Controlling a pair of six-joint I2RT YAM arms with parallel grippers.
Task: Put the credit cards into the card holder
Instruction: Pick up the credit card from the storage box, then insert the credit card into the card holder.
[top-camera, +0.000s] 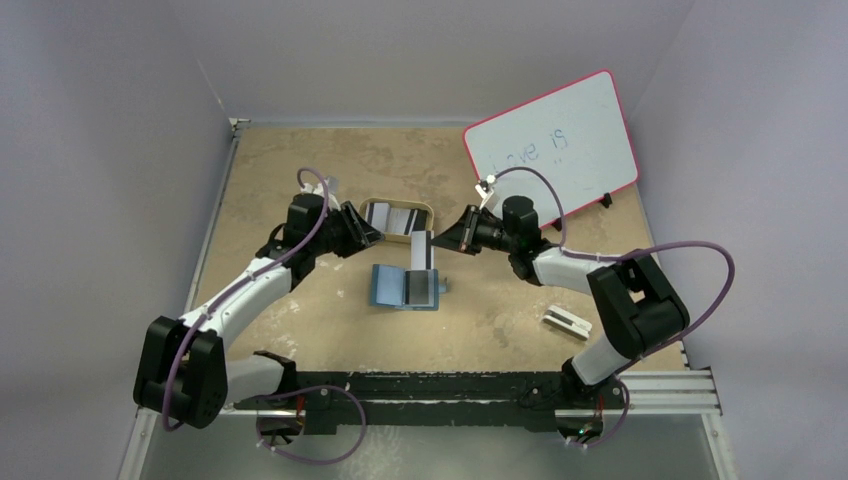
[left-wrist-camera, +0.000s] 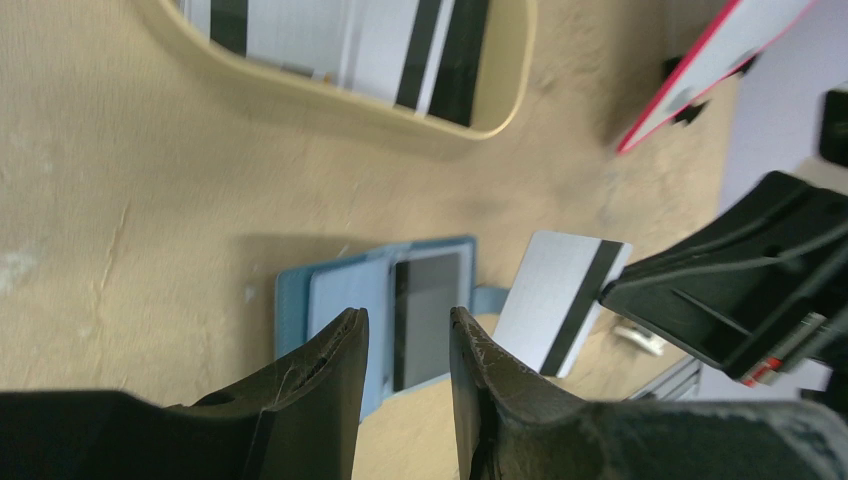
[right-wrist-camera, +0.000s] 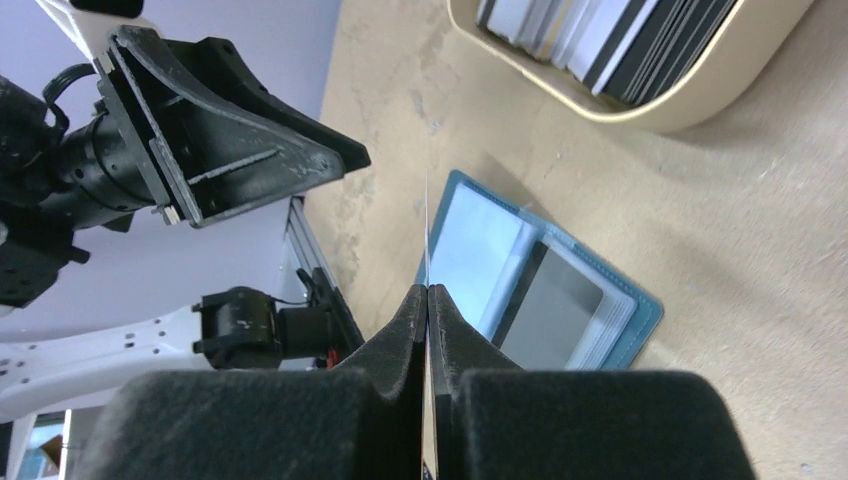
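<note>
The card holder (top-camera: 391, 286) lies open on the table, a teal-blue wallet with a dark card (left-wrist-camera: 430, 310) in its right half. My right gripper (top-camera: 438, 243) is shut on a pale credit card (top-camera: 422, 250) with a dark stripe and holds it upright just above the wallet's far edge. The right wrist view shows that card (right-wrist-camera: 427, 235) edge-on between the closed fingers. My left gripper (left-wrist-camera: 405, 325) hovers part open behind the wallet's left half with nothing between its fingers, a short way left of the held card (left-wrist-camera: 560, 300). More credit cards (top-camera: 392, 216) lie in the tan tray.
The tan oval tray (top-camera: 430, 213) stands just behind the wallet. A whiteboard (top-camera: 555, 140) with a red edge leans at the back right. A white block with a dark slot (top-camera: 568, 321) lies near the right arm's base.
</note>
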